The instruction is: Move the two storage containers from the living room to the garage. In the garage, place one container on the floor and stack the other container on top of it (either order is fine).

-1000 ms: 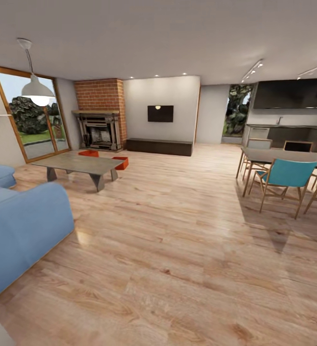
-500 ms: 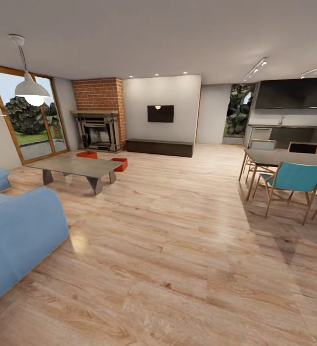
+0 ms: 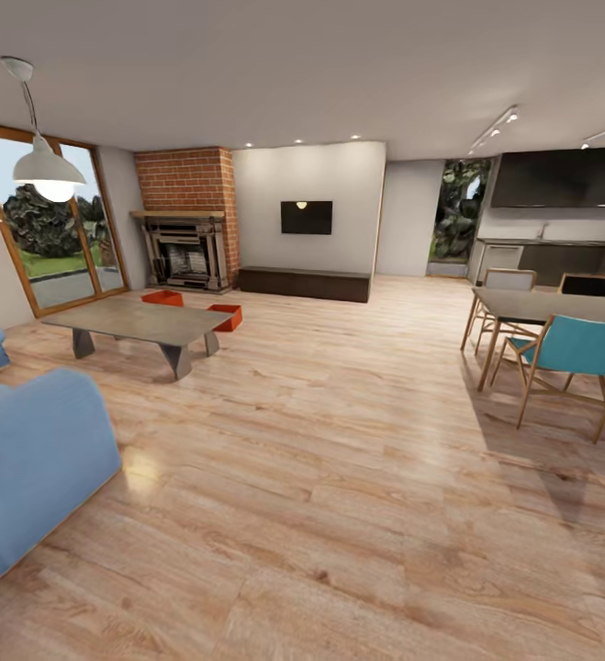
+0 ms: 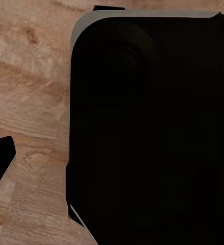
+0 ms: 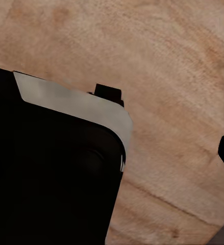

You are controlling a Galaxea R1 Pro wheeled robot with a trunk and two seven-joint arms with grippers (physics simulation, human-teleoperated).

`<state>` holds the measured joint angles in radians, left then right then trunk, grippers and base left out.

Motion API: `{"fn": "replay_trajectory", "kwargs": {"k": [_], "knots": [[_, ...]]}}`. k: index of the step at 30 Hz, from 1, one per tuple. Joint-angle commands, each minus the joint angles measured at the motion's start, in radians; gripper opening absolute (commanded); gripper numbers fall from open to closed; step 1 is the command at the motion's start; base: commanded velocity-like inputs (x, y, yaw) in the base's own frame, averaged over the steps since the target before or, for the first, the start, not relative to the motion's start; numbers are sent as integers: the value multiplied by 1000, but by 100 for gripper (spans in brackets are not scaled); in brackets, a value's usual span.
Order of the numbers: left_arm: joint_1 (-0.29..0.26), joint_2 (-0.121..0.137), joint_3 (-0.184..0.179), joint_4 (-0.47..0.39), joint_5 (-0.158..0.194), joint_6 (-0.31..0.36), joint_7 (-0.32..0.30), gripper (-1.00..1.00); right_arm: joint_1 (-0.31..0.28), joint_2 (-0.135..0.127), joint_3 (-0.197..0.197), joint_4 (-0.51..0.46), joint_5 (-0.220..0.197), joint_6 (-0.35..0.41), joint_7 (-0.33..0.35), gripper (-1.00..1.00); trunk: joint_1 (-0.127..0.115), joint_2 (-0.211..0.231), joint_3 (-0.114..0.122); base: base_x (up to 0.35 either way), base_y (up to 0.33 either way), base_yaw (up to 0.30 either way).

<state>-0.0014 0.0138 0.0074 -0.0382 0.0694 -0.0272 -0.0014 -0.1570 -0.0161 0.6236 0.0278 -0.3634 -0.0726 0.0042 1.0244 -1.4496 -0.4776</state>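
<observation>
Scene: open-plan living room with wood-plank floor of light, knotty boards; the garage is not in sight, so the task is judged to be at its approach stage.
Storage containers: two red-orange bins, near container and far container, rest on the planks just behind the coffee table, well apart from the robot and in front of the brick fireplace. Straight walls and open tops; smooth, plastic-looking surface.
Placement: both bins sit low on the floor, partly masked by the table top, so a route round the table end is likely needed to reach them.
Coffee table: flat grey slab on splayed, wedge-shaped legs; matt finish.
Sofa: blue sofa with soft, rounded upholstery at the left of the head view, bordering the path.
Dining set: wood-framed table with a teal-backed chair at the right, leaving a wide bare lane of planks between it and the sofa.
Garden doors: wood-framed glass panes behind a white pendant lamp.
Left wrist view: dark, rounded robot housing over the planks; whether the left gripper is parted or closed cannot be told.
Right wrist view: dark housing with a pale grey edge above the planks; the right gripper's state likewise cannot be told.
</observation>
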Motion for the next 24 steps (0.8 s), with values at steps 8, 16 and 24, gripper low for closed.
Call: {"fn": "replay_trajectory", "kwargs": {"k": [8,16,24], "knots": [[0,0,0,0,7,-2,0,100,-1,0,8,3,-9,-6,0,100,1,0,-1,325,0,0],[0,0,0,0,7,-2,0,100,-1,-1,8,3,-9,-6,0,100,1,0,-1,325,0,0],[0,1,0,0,7,-2,0,100,-1,-4,8,3,-9,-6,0,100,1,0,-1,325,0,0]]}}
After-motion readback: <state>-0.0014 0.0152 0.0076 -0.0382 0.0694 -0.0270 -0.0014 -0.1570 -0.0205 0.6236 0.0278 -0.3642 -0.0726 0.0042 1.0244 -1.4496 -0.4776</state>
